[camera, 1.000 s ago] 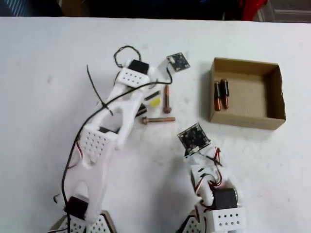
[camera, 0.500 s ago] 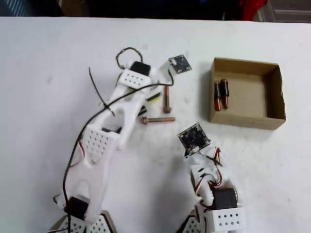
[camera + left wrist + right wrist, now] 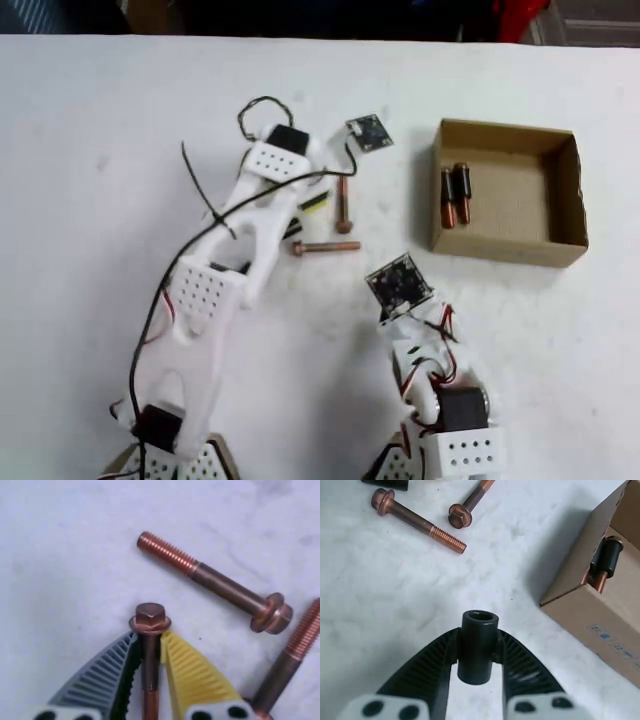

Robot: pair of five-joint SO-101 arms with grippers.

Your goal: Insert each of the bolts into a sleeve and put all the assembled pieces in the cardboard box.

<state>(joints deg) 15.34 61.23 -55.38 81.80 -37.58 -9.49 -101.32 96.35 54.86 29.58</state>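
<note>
My left gripper (image 3: 150,639), with one grey and one yellow finger, is shut on the shank of a copper bolt (image 3: 150,620) just above the table. A second bolt (image 3: 215,582) lies a little beyond it, and a third bolt (image 3: 286,672) lies off to one side. In the high view the left gripper (image 3: 314,204) sits beside the two loose bolts (image 3: 343,205) (image 3: 326,246). My right gripper (image 3: 477,641) is shut on a black sleeve (image 3: 478,647), held upright with its bore showing. The cardboard box (image 3: 560,190) holds two assembled pieces (image 3: 455,195).
The right arm (image 3: 440,390) stands near the front of the table, left of the box's near corner (image 3: 555,597). The left arm's cable (image 3: 200,205) loops over the table behind it. White tabletop (image 3: 100,120) stretches to the far left.
The left arm has shifted slightly toward the far right, and less of its yellow finger shows from above. The right arm has kept still.
</note>
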